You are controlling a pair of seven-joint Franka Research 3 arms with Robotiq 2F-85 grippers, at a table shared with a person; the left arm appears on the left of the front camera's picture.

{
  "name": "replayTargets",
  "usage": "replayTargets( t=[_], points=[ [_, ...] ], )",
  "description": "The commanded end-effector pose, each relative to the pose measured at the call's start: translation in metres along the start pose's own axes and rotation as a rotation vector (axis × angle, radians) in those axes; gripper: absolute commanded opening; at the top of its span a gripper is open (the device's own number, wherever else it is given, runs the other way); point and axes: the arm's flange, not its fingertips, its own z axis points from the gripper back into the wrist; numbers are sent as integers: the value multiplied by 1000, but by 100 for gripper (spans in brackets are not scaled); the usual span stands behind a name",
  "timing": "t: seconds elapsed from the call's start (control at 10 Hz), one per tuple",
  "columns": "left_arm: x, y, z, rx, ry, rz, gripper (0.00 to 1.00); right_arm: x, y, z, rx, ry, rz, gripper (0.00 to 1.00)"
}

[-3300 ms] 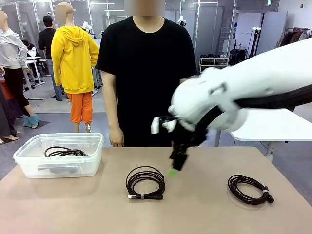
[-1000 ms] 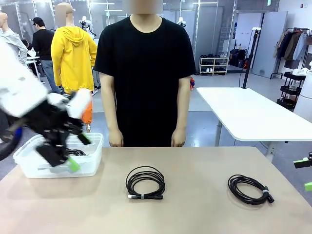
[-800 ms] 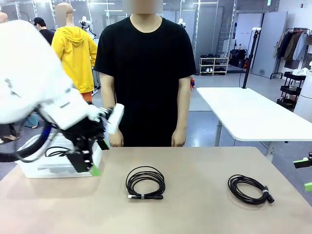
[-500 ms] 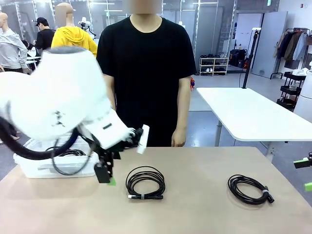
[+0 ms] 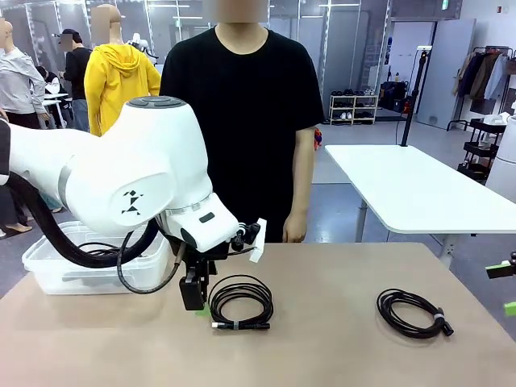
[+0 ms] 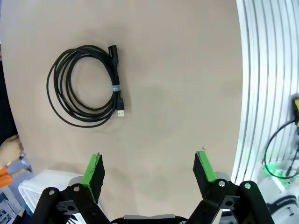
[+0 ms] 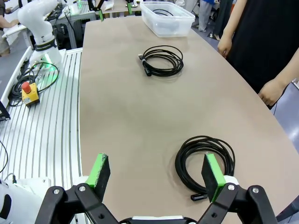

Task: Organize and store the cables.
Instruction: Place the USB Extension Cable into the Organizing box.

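Two cables lie on the tan table as black coils: the middle coil and the right coil. A third coil rests inside the clear plastic bin at the left. My left gripper points down just left of the middle coil, open and holding nothing. At the table's right edge my right gripper hovers, open and empty, with the right coil just ahead of its fingers.
A person in a black shirt stands at the far side, hands hanging near the table edge. A ribbed aluminium rail borders my side, with a yellow emergency stop box on it.
My left arm has swung from above the bin rightward and down to beside the middle coil, gripper still open. The right arm, earlier over the middle coil, has moved to the right edge.
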Motion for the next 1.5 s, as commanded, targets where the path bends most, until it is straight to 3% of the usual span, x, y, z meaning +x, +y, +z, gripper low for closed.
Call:
replayTargets(
  t=[0.0,0.2,0.4,0.5,0.6,1.4],
  points=[
    [-5,-8,3,19,20,-1,97,4,2,2,7,7,-23,100],
    [0,-2,-21,-35,-36,-46,97,4,2,2,7,7,-23,100],
    [5,10,-60,-60,-112,8,97,4,2,2,7,7,-23,100],
    [12,16,-77,-80,-82,23,97,4,2,2,7,7,-23,100],
    [24,31,-115,-126,-37,115,97,4,2,2,7,7,-23,100],
    [34,53,-169,-199,-25,136,97,4,2,2,7,7,-23,100]
  ],
)
